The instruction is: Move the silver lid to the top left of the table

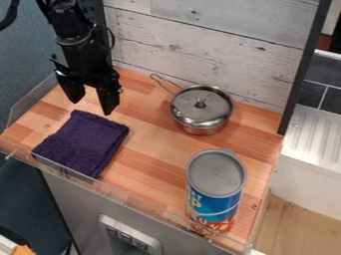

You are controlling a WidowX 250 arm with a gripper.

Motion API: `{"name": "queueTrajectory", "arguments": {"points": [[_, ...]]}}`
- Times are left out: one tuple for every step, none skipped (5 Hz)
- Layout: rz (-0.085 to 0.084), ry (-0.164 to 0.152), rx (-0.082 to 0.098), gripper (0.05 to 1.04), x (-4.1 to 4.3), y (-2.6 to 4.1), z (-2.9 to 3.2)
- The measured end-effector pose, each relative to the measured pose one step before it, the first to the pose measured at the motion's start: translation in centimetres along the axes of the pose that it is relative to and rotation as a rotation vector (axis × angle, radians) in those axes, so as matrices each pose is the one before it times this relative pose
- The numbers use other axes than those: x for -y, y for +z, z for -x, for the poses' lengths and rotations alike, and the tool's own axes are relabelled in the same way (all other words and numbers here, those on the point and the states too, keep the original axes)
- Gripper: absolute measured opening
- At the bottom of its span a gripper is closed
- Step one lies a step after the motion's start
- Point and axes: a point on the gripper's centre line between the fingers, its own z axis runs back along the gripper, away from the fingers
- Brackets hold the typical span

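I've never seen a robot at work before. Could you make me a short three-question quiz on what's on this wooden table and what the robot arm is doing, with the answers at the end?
1. True or false: the silver lid is sitting on the pot.

2. What stands near the lower right corner of the table, as the camera sees it?
A) a dark purple cloth
B) a tall can with a grey top
C) a wooden spoon

3. Fill in the missing word: the gripper hangs over the left part of the table with its two fingers ____.

Key: 1. True; 2. B; 3. apart
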Motion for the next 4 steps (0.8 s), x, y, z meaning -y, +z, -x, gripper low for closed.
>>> {"name": "queueTrajectory", "arguments": {"points": [[0.0117,0.0056,-0.0268,0.999,0.254,-0.831,0.324],[0.0161,-0.0639,0.0131,0.999,3.460,-0.067,-1.966],[0.0140,-0.0851,0.0124,0.999,3.929,-0.595,-2.763],[0.0143,-0.0314,0.0192,0.999,2.937,-0.770,-3.354]]}}
